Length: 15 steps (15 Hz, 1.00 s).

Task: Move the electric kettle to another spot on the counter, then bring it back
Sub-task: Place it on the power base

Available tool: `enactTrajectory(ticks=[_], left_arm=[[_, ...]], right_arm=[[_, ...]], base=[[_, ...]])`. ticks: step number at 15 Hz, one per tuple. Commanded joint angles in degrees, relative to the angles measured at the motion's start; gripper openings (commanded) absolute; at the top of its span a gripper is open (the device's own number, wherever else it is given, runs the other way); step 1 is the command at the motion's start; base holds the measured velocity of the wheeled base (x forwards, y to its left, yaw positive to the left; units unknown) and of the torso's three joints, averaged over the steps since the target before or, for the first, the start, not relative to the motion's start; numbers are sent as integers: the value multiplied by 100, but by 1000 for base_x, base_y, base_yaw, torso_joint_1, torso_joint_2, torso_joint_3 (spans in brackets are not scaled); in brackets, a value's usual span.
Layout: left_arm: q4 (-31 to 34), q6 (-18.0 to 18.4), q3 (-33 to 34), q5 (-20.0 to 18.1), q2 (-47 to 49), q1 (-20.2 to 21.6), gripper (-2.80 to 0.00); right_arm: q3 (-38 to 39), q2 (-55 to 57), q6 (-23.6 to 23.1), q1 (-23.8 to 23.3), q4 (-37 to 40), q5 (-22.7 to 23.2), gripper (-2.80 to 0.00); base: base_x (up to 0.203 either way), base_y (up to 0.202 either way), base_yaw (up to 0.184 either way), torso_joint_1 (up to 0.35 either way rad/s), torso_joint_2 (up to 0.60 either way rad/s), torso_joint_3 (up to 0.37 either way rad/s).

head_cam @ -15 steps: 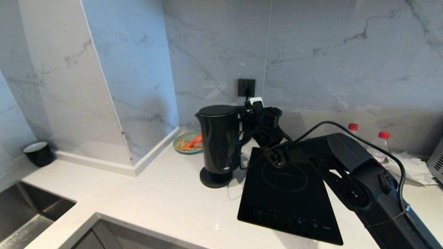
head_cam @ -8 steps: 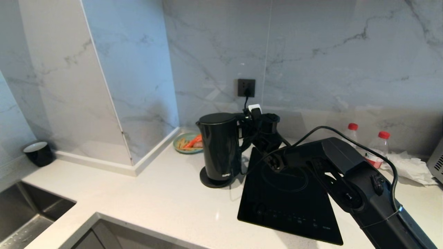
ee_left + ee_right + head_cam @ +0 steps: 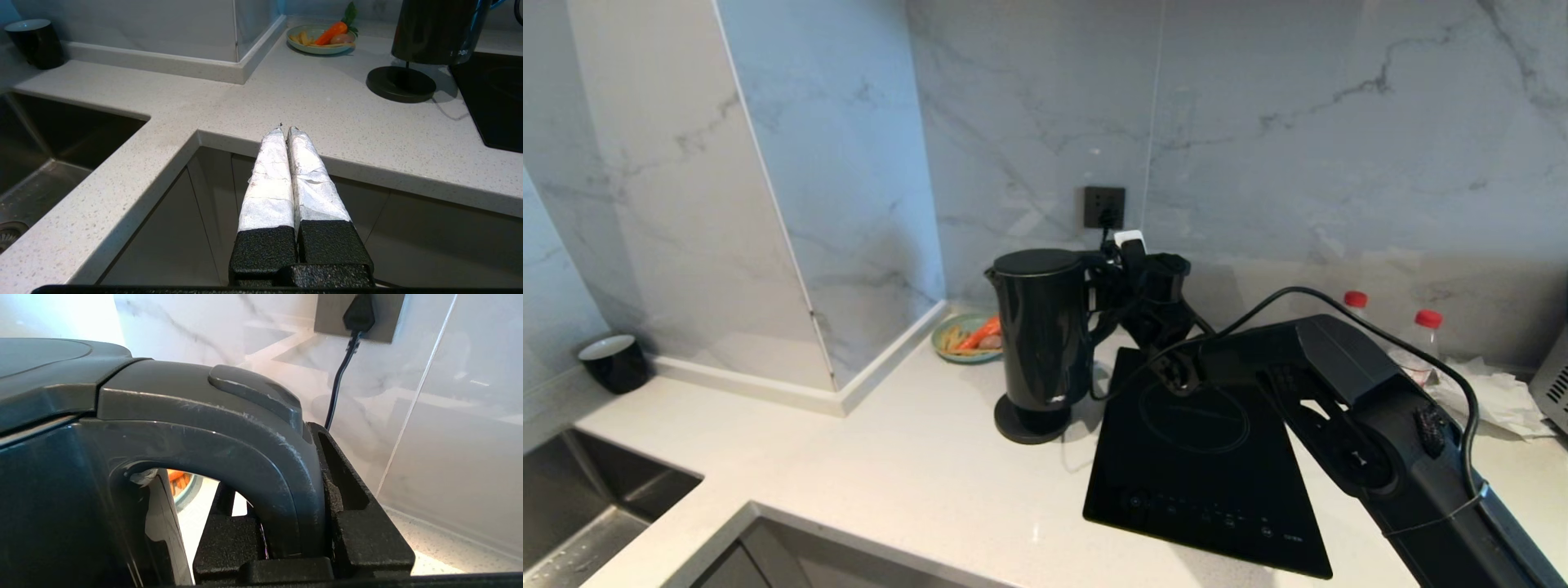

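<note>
The black electric kettle (image 3: 1045, 327) hangs upright a little above its round base disc (image 3: 1031, 426) on the white counter (image 3: 915, 465). My right gripper (image 3: 1123, 286) is shut on the kettle's loop handle (image 3: 261, 457), one finger on each side of it. In the left wrist view the kettle (image 3: 437, 28) floats clear of the disc (image 3: 400, 83). My left gripper (image 3: 284, 130) is shut and empty, parked low in front of the counter's front edge.
A black cooktop (image 3: 1201, 457) lies just right of the disc. A plate with a carrot (image 3: 968, 336) sits behind the kettle. The black cup (image 3: 614, 362) stands far left above the sink (image 3: 580, 506). Two bottles (image 3: 1417, 343) and a cord from the socket (image 3: 1104, 207) are at the back.
Half a second ago the kettle stood lower, on its base disc. Now it is raised off the disc, at the height it had one second ago. The left arm has not moved.
</note>
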Motion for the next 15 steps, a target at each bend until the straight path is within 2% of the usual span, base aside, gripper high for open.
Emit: enactTrajectory(ticks=[1,6,15], left_arm=[[10,4,-2,4,-2,4,-280],[10,-57,-11,-4,-2,-9,-280],[10,-75,-2,4,-2,0,-280]], right_arm=[[2,-99,-5,-3,-23,-2,-280],[2,-145,-8,-21,-20,12,-280],[11,-317,-14,10,-212,-32,-280]], base=[[0,0,0,0,0,0],[0,0,0,0,0,-12],[0,0,0,3,1,-151]])
